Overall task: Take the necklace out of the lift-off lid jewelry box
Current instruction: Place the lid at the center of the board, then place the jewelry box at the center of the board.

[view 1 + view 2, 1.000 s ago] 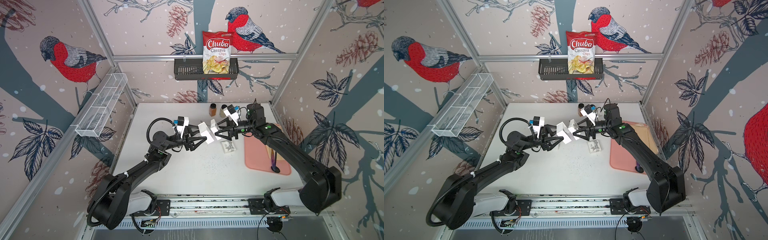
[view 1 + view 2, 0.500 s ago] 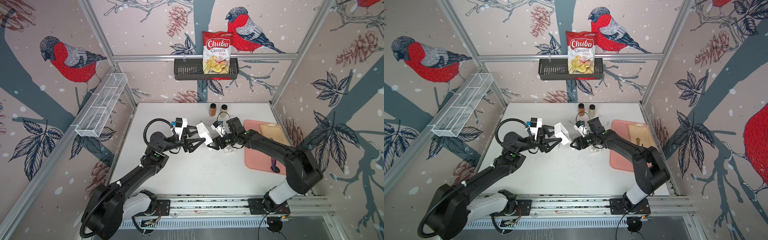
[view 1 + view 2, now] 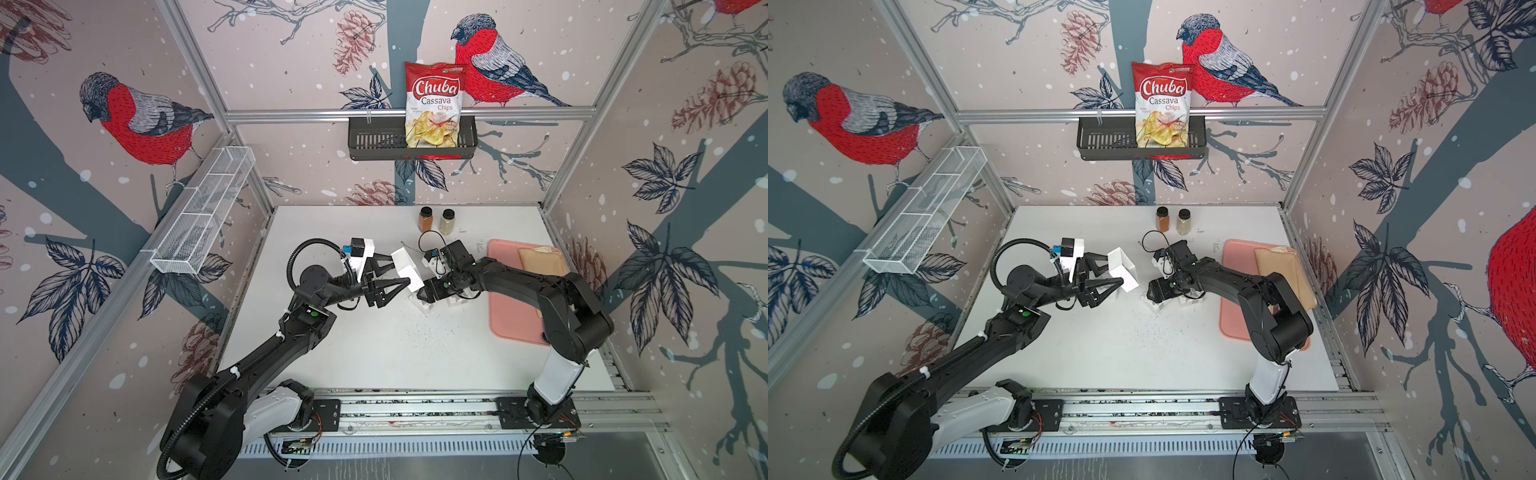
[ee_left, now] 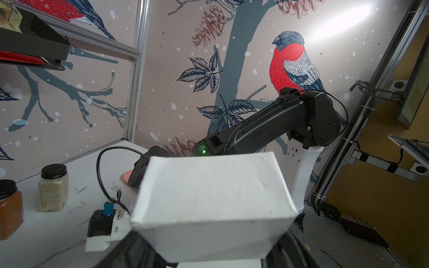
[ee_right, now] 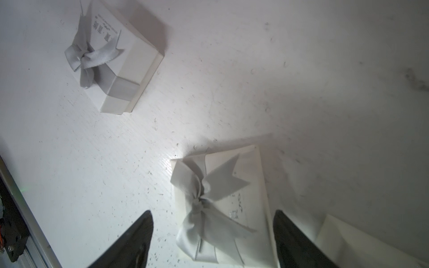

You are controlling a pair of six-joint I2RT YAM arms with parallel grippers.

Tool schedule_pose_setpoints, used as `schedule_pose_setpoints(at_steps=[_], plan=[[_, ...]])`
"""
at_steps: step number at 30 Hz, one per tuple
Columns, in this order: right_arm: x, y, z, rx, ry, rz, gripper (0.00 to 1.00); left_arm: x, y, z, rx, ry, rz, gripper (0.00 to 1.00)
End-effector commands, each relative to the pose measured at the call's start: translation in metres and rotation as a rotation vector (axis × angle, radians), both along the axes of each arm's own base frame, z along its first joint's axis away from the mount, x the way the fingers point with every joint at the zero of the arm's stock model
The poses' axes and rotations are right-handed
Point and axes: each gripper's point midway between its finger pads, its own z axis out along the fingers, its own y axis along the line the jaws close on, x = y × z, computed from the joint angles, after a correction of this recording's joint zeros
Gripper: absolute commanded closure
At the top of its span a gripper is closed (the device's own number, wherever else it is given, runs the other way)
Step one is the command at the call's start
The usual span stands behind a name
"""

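My left gripper [image 3: 404, 276] [image 3: 1115, 275] is shut on the plain white base of the jewelry box [image 3: 405, 266] [image 3: 1123, 268], held tilted above the table's middle. In the left wrist view the box base [image 4: 213, 204] fills the lower centre between the dark fingers [image 4: 130, 251]. My right gripper [image 3: 424, 296] [image 5: 212, 213] is down at the table, open, one jaw on each side of the white bow-topped lid [image 5: 220, 197] [image 3: 1156, 305] lying flat there. The necklace is hidden in every view.
A second white bow-topped box [image 5: 116, 60] [image 3: 459, 300] lies just right of the lid. Two spice jars [image 3: 425, 218] [image 3: 448, 220] stand at the back. A pink tray [image 3: 511, 316] with a beige pad lies right. A chips bag [image 3: 434, 104] hangs on the back wall.
My right gripper has come down from beside the raised box to the table with the lid and opened around it. The left gripper has kept the box base almost still.
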Motion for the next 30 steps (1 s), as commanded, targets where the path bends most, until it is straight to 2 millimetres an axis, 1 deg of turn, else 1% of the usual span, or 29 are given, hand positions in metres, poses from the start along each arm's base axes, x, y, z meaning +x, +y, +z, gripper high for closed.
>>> schedule_pose_setpoints(at_steps=[1, 4, 5, 7, 8, 12, 15, 18, 20, 21, 27, 30], plan=[[-0.001, -0.001, 0.011, 0.023, -0.011, 0.024, 0.18, -0.001, 0.001, 0.003, -0.007, -0.028, 0.004, 0.23], [-0.001, -0.002, 0.029, 0.091, -0.034, 0.041, 0.21, -0.001, 0.001, 0.002, -0.006, -0.029, 0.007, 0.23], [-0.003, -0.001, 0.04, 0.128, -0.053, 0.061, 0.24, 0.0, 0.001, 0.002, -0.007, -0.029, 0.008, 0.23], [-0.005, 0.001, 0.067, 0.215, -0.104, 0.105, 0.26, -0.001, 0.001, 0.002, -0.008, -0.03, 0.004, 0.23], [-0.007, 0.002, 0.083, 0.267, -0.132, 0.131, 0.27, -0.002, 0.001, 0.002, -0.009, -0.034, 0.0, 0.23], [-0.018, 0.006, 0.146, 0.452, -0.258, 0.234, 0.39, -0.003, 0.0, 0.001, -0.013, -0.036, -0.014, 0.23], [-0.034, 0.009, 0.185, 0.561, -0.348, 0.327, 0.44, -0.006, -0.001, 0.001, -0.011, -0.044, -0.035, 0.24], [-0.049, 0.011, 0.215, 0.646, -0.417, 0.409, 0.53, -0.011, -0.002, 0.002, -0.014, -0.058, -0.065, 0.23], [-0.055, 0.01, 0.229, 0.677, -0.447, 0.44, 0.6, -0.015, -0.003, 0.002, -0.013, -0.07, -0.092, 0.23], [-0.059, 0.01, 0.234, 0.691, -0.459, 0.458, 0.61, -0.018, -0.003, 0.003, -0.013, -0.078, -0.108, 0.24], [-0.085, 0.008, 0.256, 0.782, -0.484, 0.585, 0.6, -0.031, -0.003, 0.004, -0.007, -0.115, -0.173, 0.23], [-0.093, 0.008, 0.262, 0.806, -0.486, 0.623, 0.59, -0.037, -0.003, 0.006, -0.006, -0.128, -0.198, 0.24]])
